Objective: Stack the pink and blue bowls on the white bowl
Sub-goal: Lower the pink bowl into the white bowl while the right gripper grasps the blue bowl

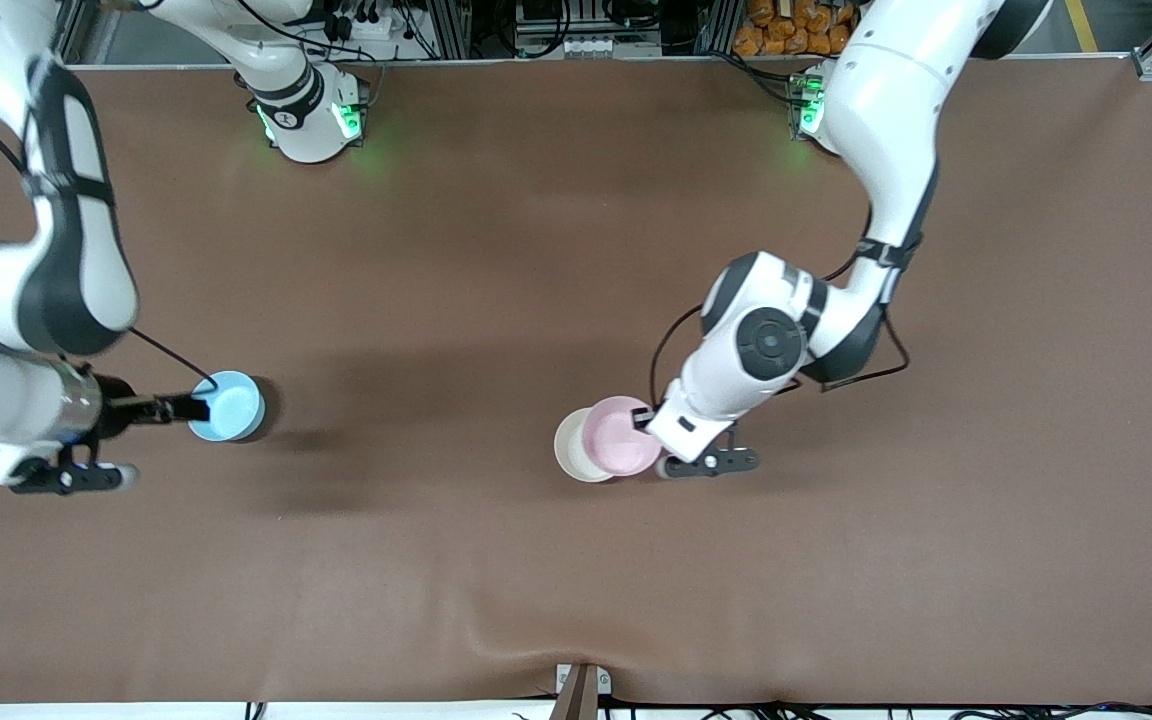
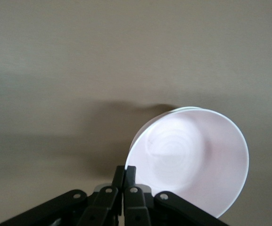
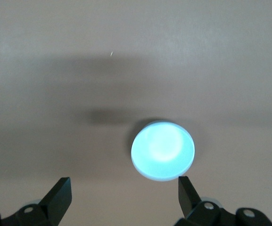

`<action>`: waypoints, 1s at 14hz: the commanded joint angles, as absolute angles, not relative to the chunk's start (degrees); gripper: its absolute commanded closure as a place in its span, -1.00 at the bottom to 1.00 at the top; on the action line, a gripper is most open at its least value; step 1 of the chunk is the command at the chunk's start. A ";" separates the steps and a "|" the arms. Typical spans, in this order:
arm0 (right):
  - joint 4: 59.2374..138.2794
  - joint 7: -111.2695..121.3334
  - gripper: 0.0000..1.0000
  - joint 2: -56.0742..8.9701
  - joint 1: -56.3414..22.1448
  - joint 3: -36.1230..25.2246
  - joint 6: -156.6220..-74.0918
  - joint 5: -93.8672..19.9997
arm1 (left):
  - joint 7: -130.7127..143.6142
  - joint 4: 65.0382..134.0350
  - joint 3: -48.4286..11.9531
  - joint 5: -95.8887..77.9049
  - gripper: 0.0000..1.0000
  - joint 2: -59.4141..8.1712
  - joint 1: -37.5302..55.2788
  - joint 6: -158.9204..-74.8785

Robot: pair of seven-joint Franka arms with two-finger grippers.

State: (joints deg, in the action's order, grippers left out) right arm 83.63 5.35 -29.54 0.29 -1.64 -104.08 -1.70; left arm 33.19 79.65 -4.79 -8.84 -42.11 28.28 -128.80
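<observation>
Covering the whole table [image 1: 576,580], plain brown cloth, rippled at the camera-side edge.

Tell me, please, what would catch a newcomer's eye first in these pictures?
Probably the pink bowl, pinched at its rim by the left gripper and overlapping the white bowl near the table's middle, not yet seated in it. Next, the blue bowl toward the right arm's end, with the right gripper open at it.

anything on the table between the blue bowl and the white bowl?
Nothing: in the front view only bare brown table runs from the blue bowl to the white bowl, which the held pink bowl partly overlaps.
</observation>
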 commanded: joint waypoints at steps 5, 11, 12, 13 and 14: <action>91.20 17.13 -1.00 -35.69 5.36 -1.41 -119.68 1.67 | 34.54 76.73 -3.96 -9.76 1.00 -47.11 31.46 -135.44; 93.34 19.68 -1.00 -36.38 5.80 -1.41 -122.25 2.37 | 31.99 77.60 -3.87 -9.05 1.00 -46.93 30.85 -135.44; 93.34 20.04 -1.00 -36.39 5.89 -1.41 -122.08 2.29 | 31.91 77.87 -3.78 -9.05 1.00 -47.11 30.76 -135.44; 93.51 20.21 -1.00 -36.39 6.24 -1.41 -121.73 2.29 | 31.73 77.96 -3.78 -9.05 1.00 -47.11 30.67 -135.44; 94.56 21.52 -1.00 -36.39 6.85 -1.41 -121.73 2.29 | 31.73 77.96 -3.78 -9.05 1.00 -47.28 30.93 -135.44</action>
